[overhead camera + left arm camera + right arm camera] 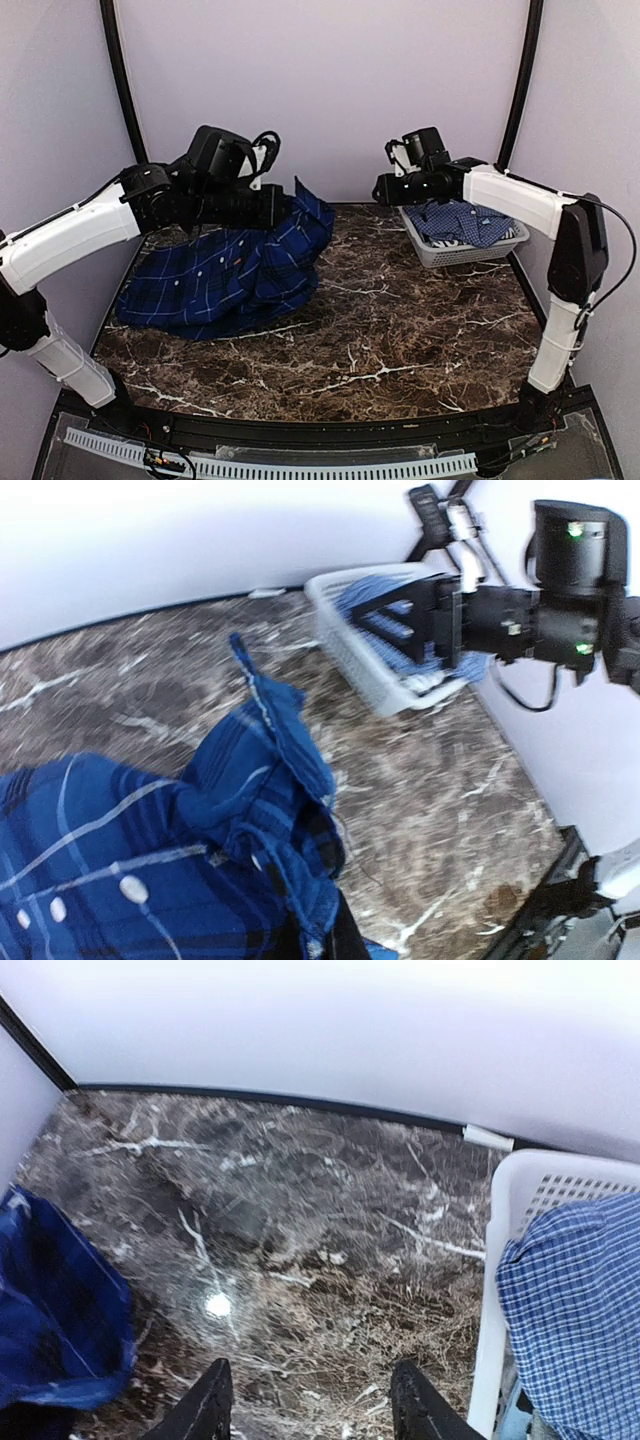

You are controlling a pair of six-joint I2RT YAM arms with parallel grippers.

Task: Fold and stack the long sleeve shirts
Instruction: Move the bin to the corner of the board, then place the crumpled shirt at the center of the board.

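The dark blue plaid shirt [230, 275] lies crumpled on the left of the marble table, one edge lifted to a peak. My left gripper [290, 205] is shut on that raised edge; in the left wrist view the cloth [260, 810] bunches over the gripper [330, 942]. The lighter fine-checked shirt [465, 222] lies in the white basket [440, 255] at the back right. My right gripper [381, 188] hovers just left of the basket, open and empty. In the right wrist view its fingertips [215, 1380] stand apart over bare marble, the gripper [310, 1385] beside the light shirt [580, 1300].
The basket wall [495, 1300] stands close to the right finger. The back wall runs along the table's far edge [300, 1100]. Black frame posts rise at both back corners. The dark shirt's edge [50, 1310] shows at the right wrist view's left.
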